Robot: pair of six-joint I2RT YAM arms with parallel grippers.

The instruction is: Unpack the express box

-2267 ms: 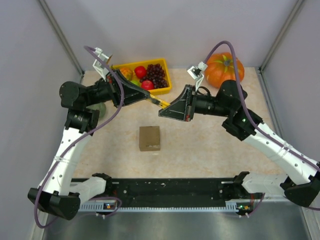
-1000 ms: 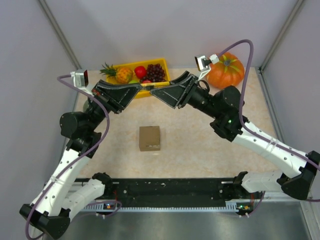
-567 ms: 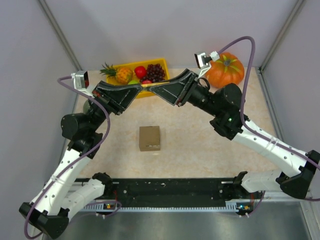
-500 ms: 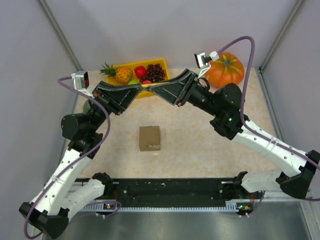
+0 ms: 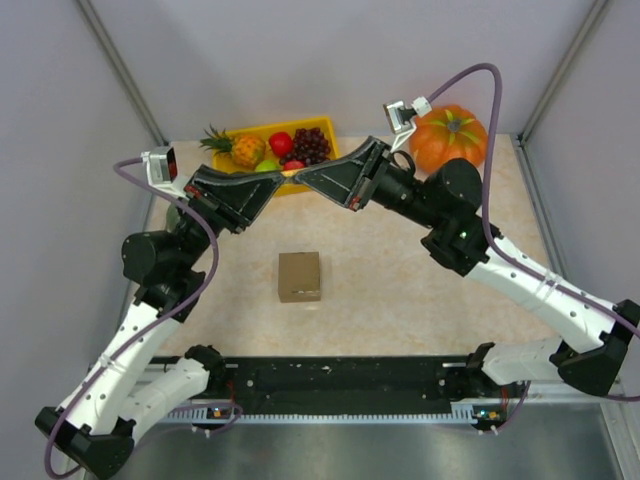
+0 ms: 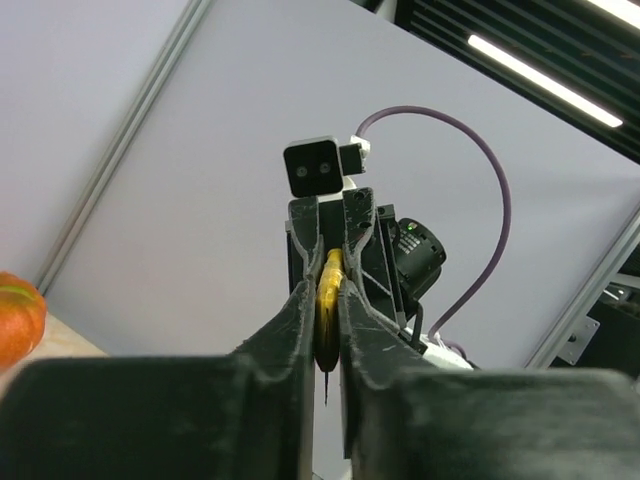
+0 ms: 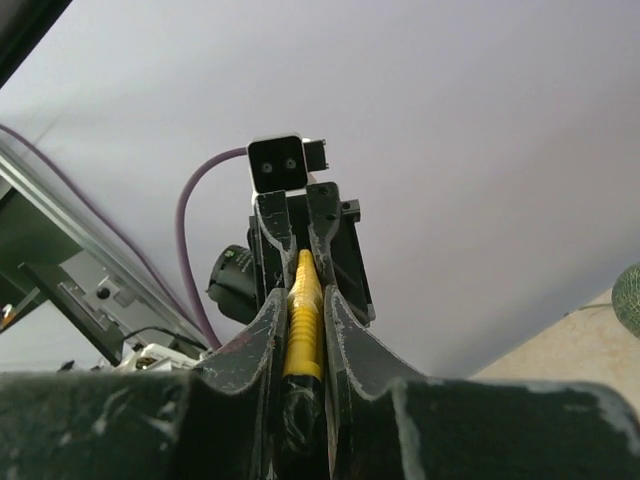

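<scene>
The express box (image 5: 299, 276) is a small brown cardboard box, closed, flat on the table between the arm bases. Both arms are raised high above the back of the table, fingertips meeting. My right gripper (image 5: 303, 179) is shut on one yellow cutter with a black end, and my left gripper is opening to let go of it. In the left wrist view the cutter (image 6: 329, 290) sits between my left gripper (image 6: 327, 300) fingers, with the right gripper (image 6: 332, 225) beyond. In the right wrist view its ribbed yellow handle (image 7: 303, 320) is clamped in my right gripper (image 7: 304, 300).
A yellow fruit tray (image 5: 337, 150) with pineapple, grapes and red fruit stands at the back, under the joined grippers. An orange pumpkin (image 5: 452, 135) sits at the back right. A green fruit (image 5: 172, 214) lies beneath the left arm. Grey walls close in on three sides.
Both arms have lifted a little higher, carrying the cutter between them toward the back. In the last half second they shifted slightly left. The box has not moved.
</scene>
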